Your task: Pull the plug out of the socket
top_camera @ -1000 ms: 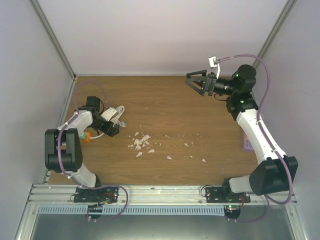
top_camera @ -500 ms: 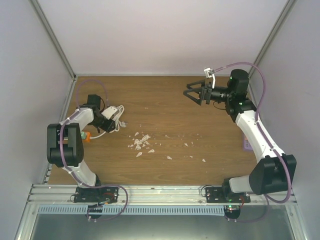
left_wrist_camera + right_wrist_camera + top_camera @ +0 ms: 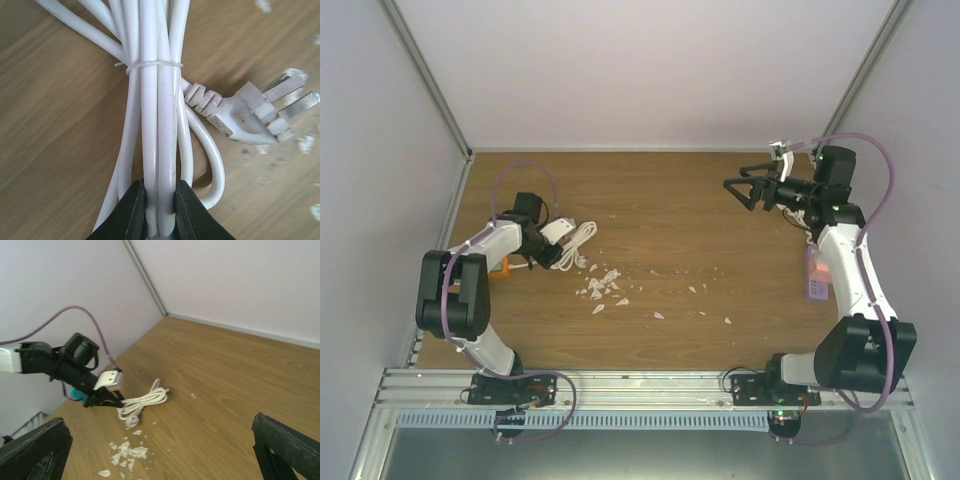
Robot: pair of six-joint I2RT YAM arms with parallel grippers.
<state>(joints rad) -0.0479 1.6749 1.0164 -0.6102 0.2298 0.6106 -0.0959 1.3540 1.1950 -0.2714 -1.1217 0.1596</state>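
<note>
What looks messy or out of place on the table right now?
White flakes lie scattered across the middle of the wooden table, like crumbled debris. The plug lies loose with bare prongs, in no socket, its body scuffed. The left claw is shut on the tied cable bundle.

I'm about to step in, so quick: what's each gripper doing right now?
Left gripper: closed on the bundled white cord.
Right gripper: open, holding nothing.

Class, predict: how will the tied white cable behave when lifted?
Probably floppy: the cable is thin looped strands, though the tie should hold them together. The plug sits outside the tie, so it would likely dangle.
</note>
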